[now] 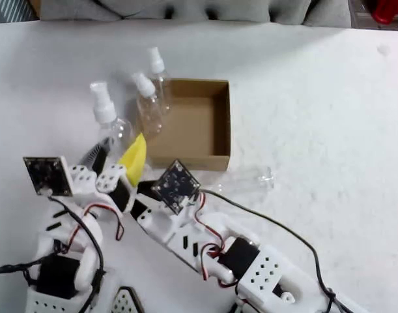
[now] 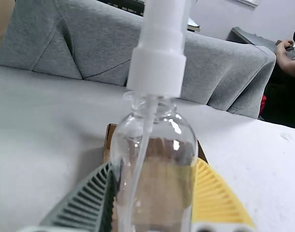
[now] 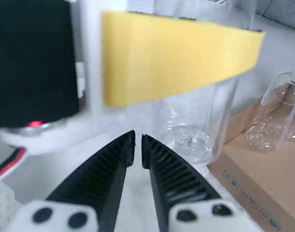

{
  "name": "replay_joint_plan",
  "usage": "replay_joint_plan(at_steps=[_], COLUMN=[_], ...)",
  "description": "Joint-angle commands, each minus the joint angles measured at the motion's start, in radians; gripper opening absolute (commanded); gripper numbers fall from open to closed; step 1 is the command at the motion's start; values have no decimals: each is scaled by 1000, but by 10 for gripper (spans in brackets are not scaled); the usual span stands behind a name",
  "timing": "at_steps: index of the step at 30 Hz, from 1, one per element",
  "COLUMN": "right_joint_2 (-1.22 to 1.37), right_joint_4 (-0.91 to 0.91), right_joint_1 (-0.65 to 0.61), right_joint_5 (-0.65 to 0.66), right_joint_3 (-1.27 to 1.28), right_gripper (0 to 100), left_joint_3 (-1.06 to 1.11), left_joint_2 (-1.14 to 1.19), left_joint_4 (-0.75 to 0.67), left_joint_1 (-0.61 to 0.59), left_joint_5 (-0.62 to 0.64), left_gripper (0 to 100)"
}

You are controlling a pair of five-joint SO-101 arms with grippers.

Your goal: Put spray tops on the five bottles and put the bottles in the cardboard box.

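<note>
Bottle (image 2: 153,145) clamped in left end effector (image 2: 154,169), right end effector (image 3: 137,144) closed beside it

The bottle (image 2: 152,164) is clear, shiny plastic; its spray top (image 2: 157,63) is smooth white plastic; the cardboard box (image 1: 185,160) is dull brown card; the worktop (image 1: 316,98) looks white and matt; the left pincer (image 2: 152,198) has ribbed pads (image 2: 212,195); the right pincer (image 3: 137,145) is black ribbed plastic; the sofa (image 2: 65,43) is grey cloth.
</note>
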Motion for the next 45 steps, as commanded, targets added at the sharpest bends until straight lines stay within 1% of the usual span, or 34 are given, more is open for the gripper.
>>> replay_joint_plan(at_steps=[1, 9, 21, 26, 29, 32, 34, 37, 41, 45], right_joint_2=[-19, -18, -18, -18, -19, -28, -28, -28, -28, -30], right_joint_4=[-5, -13, -13, -13, 4, 74, 154, 226, 334, 453], right_joint_1=[33, 96, 105, 142, 134, 143, 177, 236, 315, 440], right_joint_5=[-2, -5, -5, -5, 0, 2, 2, 2, 2, 2], right_joint_3=[-9, -9, -11, -14, -14, -55, -106, -152, -173, -173], right_gripper=[15, 15, 15, 15, 15, 15, 15, 15, 15, 15], left_joint_3=[-58, -58, -54, -52, -49, 14, 75, 140, 198, 235], left_joint_2=[-42, -61, -61, -61, -56, -54, -54, -54, -54, -54], left_joint_4=[28, 46, 46, 43, 32, -58, -153, -282, -384, -437], left_joint_1=[21, 21, 21, 21, 21, 21, 21, 15, 21, 21], left_joint_5=[5, 5, 5, 5, 3, 3, 3, 3, 2, -66], left_gripper=[20, 20, 20, 20, 20, 20, 20, 20, 20, 20])
